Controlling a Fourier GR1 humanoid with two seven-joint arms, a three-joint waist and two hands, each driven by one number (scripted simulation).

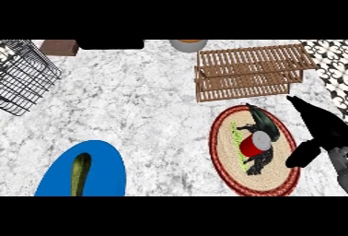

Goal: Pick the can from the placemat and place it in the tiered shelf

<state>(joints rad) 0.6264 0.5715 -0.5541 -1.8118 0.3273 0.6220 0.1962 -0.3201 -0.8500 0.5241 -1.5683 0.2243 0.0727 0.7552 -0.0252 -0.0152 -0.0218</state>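
Placemat [228, 171] first: round, woven, red-rimmed, lying at the near right of the marble bench [142, 106]. On it stands the can [254, 144], red-bodied with a grey lid, upright near the mat's centre, with dark printed shapes on the mat around it. Right hand [319, 126] hangs just beside the mat's right edge, black, with its fingers [299, 105] extended straight toward the far side and the thumb [302, 154] pointing down toward the near edge; the hand is spread and grips nothing, and it stands apart from the can. Left hand does not show.

Near left: a blue plate [102, 173], cut by the lower edge, carrying a long green vegetable [80, 173] laid lengthwise.

Further out, right of centre: the tiered shelf [248, 71], wooden and slatted, three levels visible, just beyond the placemat; nothing is seen on its slats. A patterned black-and-white floor shows past the bench's edge to its right.

Far left: a black wire basket [24, 76]. Along the far edge: a brown block [60, 47], a dark object [112, 44], and a grey bowl [188, 45].
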